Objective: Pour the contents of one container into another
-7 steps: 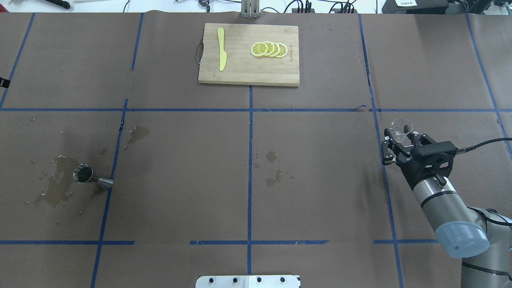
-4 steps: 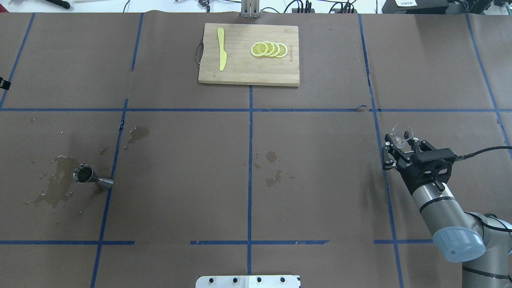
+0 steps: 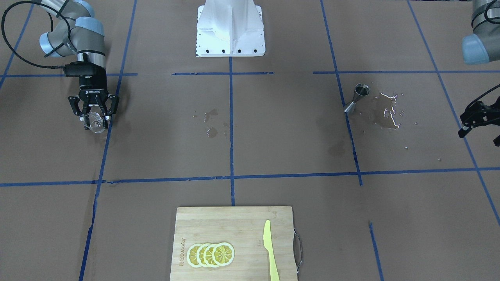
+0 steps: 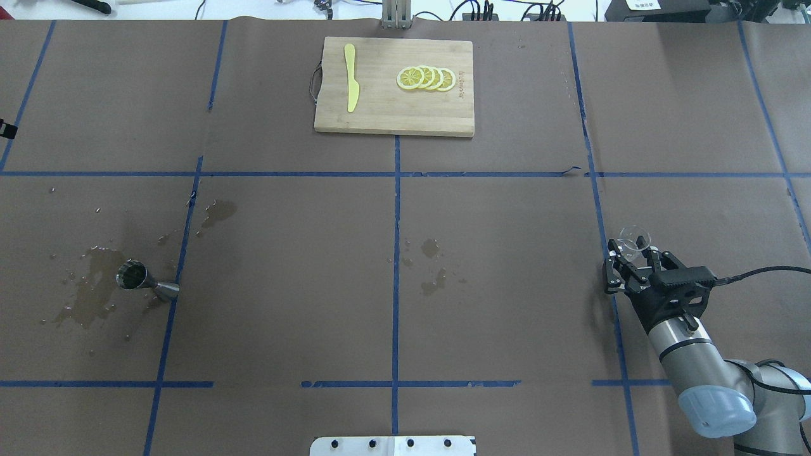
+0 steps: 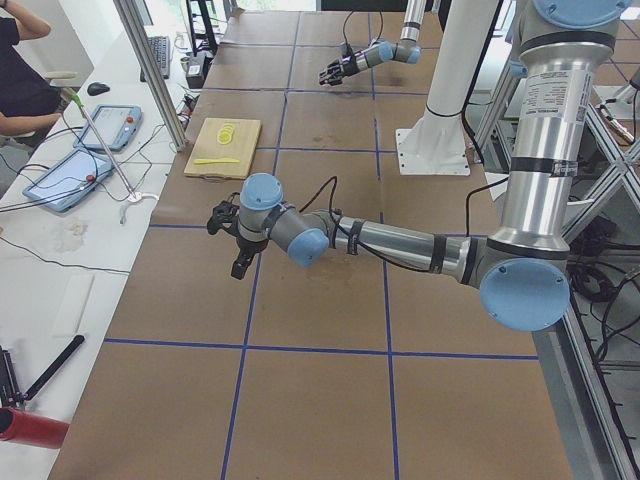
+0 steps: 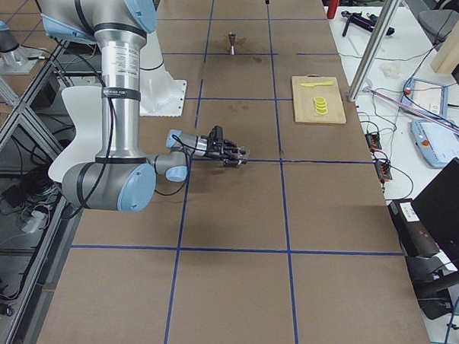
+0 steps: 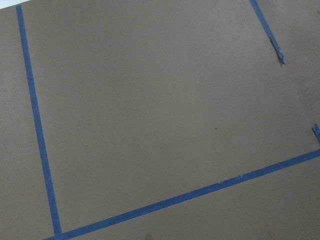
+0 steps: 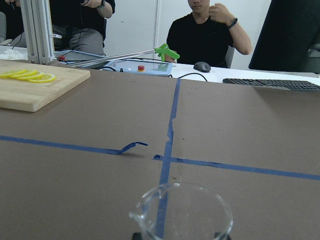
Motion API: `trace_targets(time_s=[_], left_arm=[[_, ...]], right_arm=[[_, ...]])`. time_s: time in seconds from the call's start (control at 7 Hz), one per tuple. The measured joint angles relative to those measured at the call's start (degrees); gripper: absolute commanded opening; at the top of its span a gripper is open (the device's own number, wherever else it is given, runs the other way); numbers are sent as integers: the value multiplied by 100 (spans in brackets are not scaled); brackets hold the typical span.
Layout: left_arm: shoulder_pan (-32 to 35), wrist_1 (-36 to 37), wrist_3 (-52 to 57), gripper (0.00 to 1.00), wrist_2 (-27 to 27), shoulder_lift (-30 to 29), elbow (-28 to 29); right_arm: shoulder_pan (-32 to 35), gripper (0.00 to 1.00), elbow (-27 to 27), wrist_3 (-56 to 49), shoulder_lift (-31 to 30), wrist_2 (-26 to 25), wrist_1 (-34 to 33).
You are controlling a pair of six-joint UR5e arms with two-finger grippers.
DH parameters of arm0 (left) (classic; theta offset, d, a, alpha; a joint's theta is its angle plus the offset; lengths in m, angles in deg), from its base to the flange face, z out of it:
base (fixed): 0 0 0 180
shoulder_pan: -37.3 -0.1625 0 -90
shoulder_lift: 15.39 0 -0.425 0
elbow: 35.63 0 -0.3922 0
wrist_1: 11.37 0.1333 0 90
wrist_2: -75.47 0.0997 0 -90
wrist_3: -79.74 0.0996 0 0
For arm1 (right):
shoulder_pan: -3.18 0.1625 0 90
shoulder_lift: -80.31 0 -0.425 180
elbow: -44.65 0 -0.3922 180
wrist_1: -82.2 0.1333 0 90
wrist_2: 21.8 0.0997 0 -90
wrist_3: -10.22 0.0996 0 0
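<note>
Pretty clearly a robotics lab I'm in: my counter (image 4: 507,285) is wrapped in brown paper marked off with a blue tape grid (image 4: 396,221). Alongside it there's aluminium framing (image 5: 152,75), teach pendants (image 5: 105,125), loose cables (image 4: 470,9), a keyboard (image 8: 272,84), and people (image 8: 202,35) sitting close by.

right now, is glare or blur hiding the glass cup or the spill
Front-facing view: white glare streaks on the spill beside the jigger. Overhead view: the glass cup is faint against the brown paper. Right wrist view: cup cropped by the bottom edge.

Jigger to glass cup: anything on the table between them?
No objects. Overhead shows only small wet stains and blue tape lines between the jigger and the glass cup.
</note>
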Motion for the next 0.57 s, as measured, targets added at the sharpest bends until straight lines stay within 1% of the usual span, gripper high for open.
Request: trace_targets(time_s=[0.57], left_arm=[[1, -2, -9, 100, 0, 4, -49]], right_arm=[[-232, 0, 80, 36, -12, -200, 91]])
